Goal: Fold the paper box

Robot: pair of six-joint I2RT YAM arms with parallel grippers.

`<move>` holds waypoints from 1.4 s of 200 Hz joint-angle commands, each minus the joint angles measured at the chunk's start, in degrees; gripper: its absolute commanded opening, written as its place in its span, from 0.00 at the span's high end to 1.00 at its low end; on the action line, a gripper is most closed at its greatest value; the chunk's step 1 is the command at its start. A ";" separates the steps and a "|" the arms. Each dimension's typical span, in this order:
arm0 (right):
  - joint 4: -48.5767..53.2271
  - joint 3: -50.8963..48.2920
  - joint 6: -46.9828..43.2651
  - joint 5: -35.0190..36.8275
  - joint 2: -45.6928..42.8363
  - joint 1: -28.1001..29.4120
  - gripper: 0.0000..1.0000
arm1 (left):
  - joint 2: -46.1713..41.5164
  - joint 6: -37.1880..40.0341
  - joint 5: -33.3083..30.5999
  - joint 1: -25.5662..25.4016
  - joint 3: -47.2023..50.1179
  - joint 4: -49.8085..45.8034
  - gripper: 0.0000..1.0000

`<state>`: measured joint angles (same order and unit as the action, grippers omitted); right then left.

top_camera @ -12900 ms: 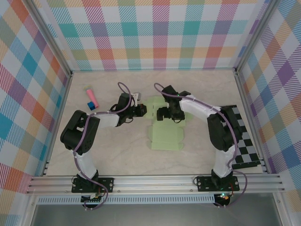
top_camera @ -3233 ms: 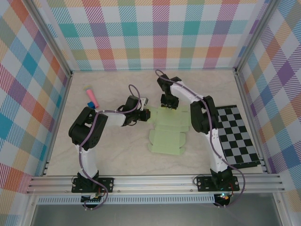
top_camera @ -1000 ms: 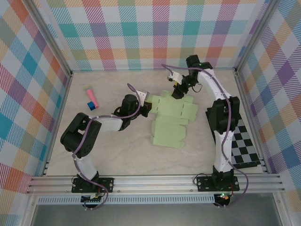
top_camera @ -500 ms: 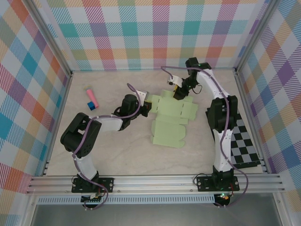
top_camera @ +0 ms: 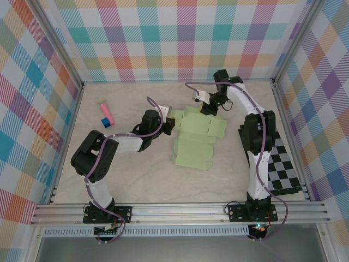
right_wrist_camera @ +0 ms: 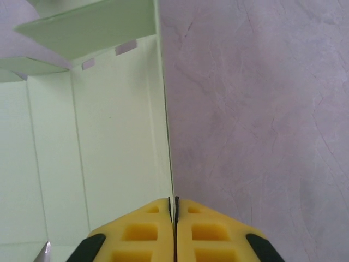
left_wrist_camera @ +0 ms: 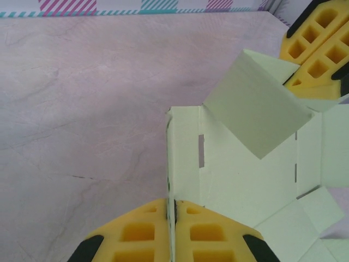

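Top external view: paper box (top_camera: 193, 143) lay as a flat tabbed sheet mid-surface (top_camera: 136, 174), between the arms. Left end effector (top_camera: 170, 124) pinched its left edge. Right end effector (top_camera: 203, 107) pinched its far edge, with one flap raised.

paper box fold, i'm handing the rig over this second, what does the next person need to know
Left gripper: shut on the far left edge of the paper box.
Right gripper: shut on its far edge.
Box: a mostly flat sheet in the middle of the table, between the arms; one far flap is tilted up.
Done: both edges pinched, one flap raised.
Left: no walls stand yet, so nearly all the folding.
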<state>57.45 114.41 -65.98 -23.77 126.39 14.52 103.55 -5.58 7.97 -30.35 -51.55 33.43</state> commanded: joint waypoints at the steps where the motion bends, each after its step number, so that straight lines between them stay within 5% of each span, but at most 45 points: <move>1: -2.39 -2.42 -0.35 -0.21 -4.95 0.75 0.99 | 0.09 -2.24 -0.99 -0.33 -0.47 3.10 1.00; 14: -7.35 -6.51 0.84 1.84 -7.29 1.47 1.00 | -0.10 -4.11 -2.39 -0.33 -0.32 2.64 0.97; 44: -20.59 -16.99 1.82 12.73 -12.06 4.37 1.00 | -2.17 -7.05 -1.12 -0.24 1.14 2.87 0.54; 84: -35.20 -26.56 1.37 24.08 -16.74 7.24 1.00 | -10.64 -11.71 0.34 0.24 4.19 -0.79 0.43; 120: -48.46 -35.07 -1.72 29.83 -21.27 9.55 1.00 | -20.44 -13.13 -3.13 3.27 7.23 -7.08 0.08; 139: -56.87 -40.63 -3.81 31.46 -23.33 10.93 1.00 | -20.06 -11.23 1.42 7.32 4.67 -12.43 0.07; 169: -69.57 -47.37 -6.61 36.00 -25.19 13.17 1.00 | -14.51 -13.60 -0.38 12.06 1.54 -14.62 0.07; 195: -77.45 -52.00 -8.08 37.61 -27.04 14.29 1.00 | -7.40 -16.40 11.14 16.54 -4.76 -15.58 0.05; 232: -88.65 -59.84 -12.44 38.55 -28.99 16.29 1.00 | -2.73 -8.18 12.19 19.98 -10.30 -18.64 0.04; 254: -97.39 -64.19 -17.41 39.50 -28.44 17.44 1.00 | -0.27 3.03 12.08 20.21 -13.53 -22.38 0.04; 280: -98.58 -65.65 -18.11 38.75 -28.07 18.07 1.00 | 2.70 7.10 16.97 19.92 -13.93 -19.56 0.03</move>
<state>-32.18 49.91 -80.64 14.63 98.56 31.68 103.35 -6.74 19.27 -10.35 -64.47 13.39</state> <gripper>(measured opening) 0.046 0.962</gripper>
